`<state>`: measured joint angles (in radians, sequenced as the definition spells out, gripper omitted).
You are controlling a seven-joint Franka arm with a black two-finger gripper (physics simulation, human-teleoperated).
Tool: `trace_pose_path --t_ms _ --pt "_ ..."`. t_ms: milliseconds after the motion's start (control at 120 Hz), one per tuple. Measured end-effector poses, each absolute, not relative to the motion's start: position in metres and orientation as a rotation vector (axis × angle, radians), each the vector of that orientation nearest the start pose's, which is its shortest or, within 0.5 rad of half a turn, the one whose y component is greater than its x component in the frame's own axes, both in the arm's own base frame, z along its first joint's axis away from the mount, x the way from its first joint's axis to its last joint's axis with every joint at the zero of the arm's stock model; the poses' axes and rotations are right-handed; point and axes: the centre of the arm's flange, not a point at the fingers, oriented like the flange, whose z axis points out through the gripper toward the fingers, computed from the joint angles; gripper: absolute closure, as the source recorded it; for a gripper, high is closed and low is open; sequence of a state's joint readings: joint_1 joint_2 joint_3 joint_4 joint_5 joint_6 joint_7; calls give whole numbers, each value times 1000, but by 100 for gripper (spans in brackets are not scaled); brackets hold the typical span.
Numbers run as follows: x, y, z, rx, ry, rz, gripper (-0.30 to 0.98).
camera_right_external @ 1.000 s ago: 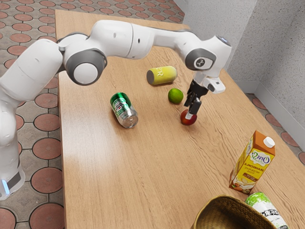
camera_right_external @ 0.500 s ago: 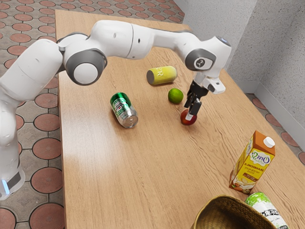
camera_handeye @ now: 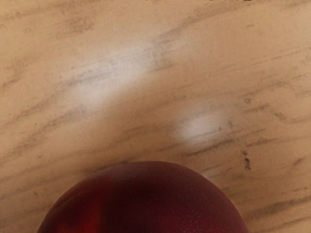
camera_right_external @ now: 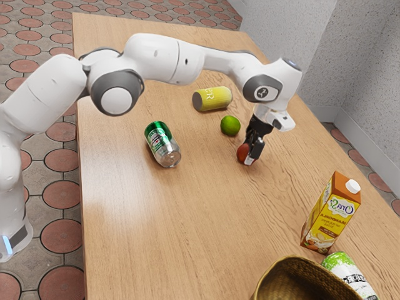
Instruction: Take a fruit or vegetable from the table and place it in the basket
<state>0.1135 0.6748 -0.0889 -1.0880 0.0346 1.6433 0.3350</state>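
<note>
The black gripper [camera_right_external: 249, 156] is set low at the red fruit [camera_right_external: 243, 152], apparently so that its round sides can be gripped. How far it is opened, and whether anything is held, cannot be told. The fruit appears to be rested on the table [camera_right_external: 206, 219], well apart from the woven basket [camera_right_external: 300, 259]; a secure grip and a lift clear of the carton [camera_right_external: 331, 212] are probably needed.

The fruit [camera_right_external: 242, 154] is dark red, the lime [camera_right_external: 230, 125] green, the basket [camera_right_external: 300, 275] brown, the desk [camera_right_external: 187, 219] tan with darker grain.
</note>
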Motion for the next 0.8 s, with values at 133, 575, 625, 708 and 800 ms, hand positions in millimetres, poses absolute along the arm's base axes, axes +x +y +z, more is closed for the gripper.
trace_pose_path --t_ms 133,575,625,708,800 --pt "728 41 420 -3143 470 173 0" --pt "725 43 420 -3127 465 205 22" --pt "726 43 420 -3123 464 205 28" --pt "726 43 421 -3118 463 203 30" --pt "724 43 432 -3112 461 181 31"
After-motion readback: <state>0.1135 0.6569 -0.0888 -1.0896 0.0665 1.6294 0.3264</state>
